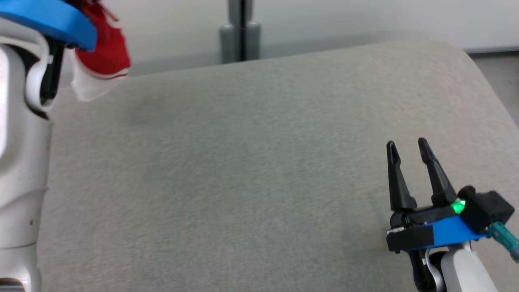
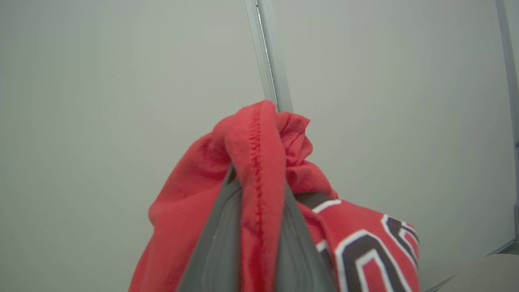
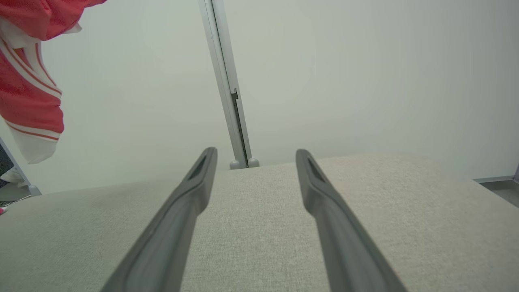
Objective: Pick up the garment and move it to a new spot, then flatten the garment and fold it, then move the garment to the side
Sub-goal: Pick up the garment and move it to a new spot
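The garment [image 2: 251,170] is red with white trim and dark, white-edged lettering. My left gripper [image 2: 256,178] is shut on a bunched fold of it, and the cloth drapes over both fingers. In the head view the garment [image 1: 103,56] hangs in the air at the top left, behind my raised left arm, above the far left edge of the table. The right wrist view has the garment [image 3: 28,93] dangling at its upper left. My right gripper [image 1: 407,151] stands open low over the table's right side with nothing between its fingers [image 3: 190,190].
The table [image 1: 243,162] has a grey fabric top with rounded far corners. A grey post [image 1: 242,30] stands behind its far edge against a pale wall. My pale left arm [image 1: 22,142] fills the left edge of the head view.
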